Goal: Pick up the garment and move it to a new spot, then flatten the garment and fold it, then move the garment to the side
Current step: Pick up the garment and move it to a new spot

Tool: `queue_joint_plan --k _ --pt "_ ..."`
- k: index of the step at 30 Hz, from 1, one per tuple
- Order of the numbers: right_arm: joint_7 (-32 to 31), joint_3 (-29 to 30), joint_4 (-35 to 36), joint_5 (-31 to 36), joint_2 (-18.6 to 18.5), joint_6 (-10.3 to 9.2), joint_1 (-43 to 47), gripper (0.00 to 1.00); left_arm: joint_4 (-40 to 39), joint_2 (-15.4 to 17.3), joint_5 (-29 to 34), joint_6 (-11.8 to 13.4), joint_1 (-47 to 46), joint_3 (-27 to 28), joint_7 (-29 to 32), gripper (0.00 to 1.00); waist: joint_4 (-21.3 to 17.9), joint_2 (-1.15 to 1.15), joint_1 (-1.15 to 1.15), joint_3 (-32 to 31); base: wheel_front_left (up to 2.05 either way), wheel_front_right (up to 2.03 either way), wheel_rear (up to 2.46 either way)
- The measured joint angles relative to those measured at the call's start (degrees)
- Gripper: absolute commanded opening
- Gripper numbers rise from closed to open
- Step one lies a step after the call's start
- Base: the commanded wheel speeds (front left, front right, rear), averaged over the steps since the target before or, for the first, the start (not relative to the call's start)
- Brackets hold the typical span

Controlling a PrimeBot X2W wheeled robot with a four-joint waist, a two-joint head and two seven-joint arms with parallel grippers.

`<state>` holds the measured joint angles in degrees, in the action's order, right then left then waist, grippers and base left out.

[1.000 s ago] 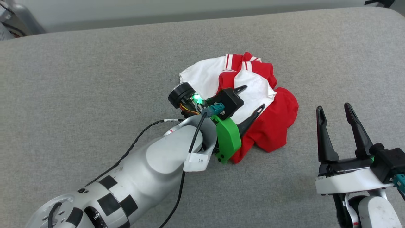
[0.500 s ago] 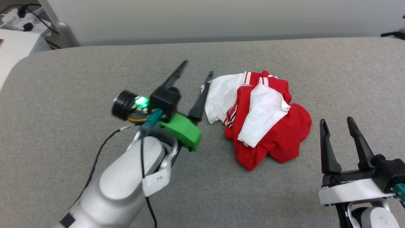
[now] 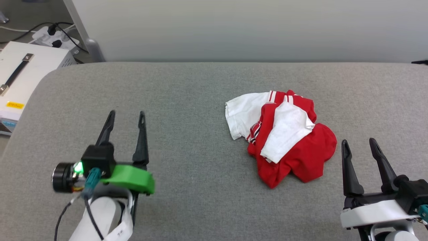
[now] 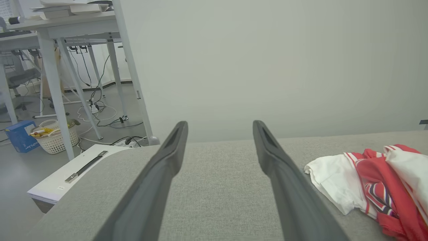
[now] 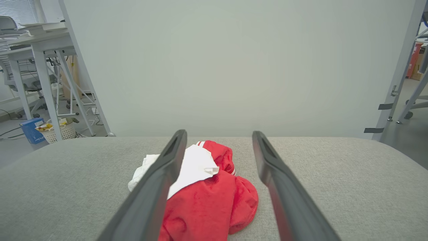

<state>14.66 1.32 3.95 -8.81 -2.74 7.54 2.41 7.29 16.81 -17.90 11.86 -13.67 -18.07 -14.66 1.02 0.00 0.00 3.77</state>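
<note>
Saw the grey tabletop (image 3: 187,100) carrying the garment (image 3: 294,157) right of the middle, crumpled in a heap, white sleeves and red body mixed together. Judged the task as near its start: not flattened, not folded, not moved to the side. Could not tell whether the first move was done. Found the left claw (image 3: 127,113) wide open and empty, well apart from the cloth. Found the right claw (image 3: 358,141) also wide open, near the red edge, touching nothing.
</note>
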Motion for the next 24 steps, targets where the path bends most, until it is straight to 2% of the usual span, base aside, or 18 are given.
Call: queue_joint_plan --k 4,13,24 --pt "-0.01 0.71 -0.47 -1.12 -0.02 0.00 0.91 1.00 -1.81 -2.31 2.47 -2.08 5.52 5.02 -0.01 1.00 0.28 0.00 0.00 -1.21 0.00 0.00 0.00" --pt "-0.01 0.33 -1.23 -1.67 -0.01 0.00 3.47 1.00 -2.21 -7.94 7.08 -6.32 14.30 11.98 -0.01 1.00 0.09 0.00 0.00 -4.03 0.00 0.00 0.00" --pt "0.00 -1.56 -2.53 -2.65 0.01 0.00 5.39 1.00 -2.20 -11.79 10.99 -10.33 18.03 15.48 0.00 1.00 0.01 0.00 0.00 -6.01 0.00 0.00 0.00"
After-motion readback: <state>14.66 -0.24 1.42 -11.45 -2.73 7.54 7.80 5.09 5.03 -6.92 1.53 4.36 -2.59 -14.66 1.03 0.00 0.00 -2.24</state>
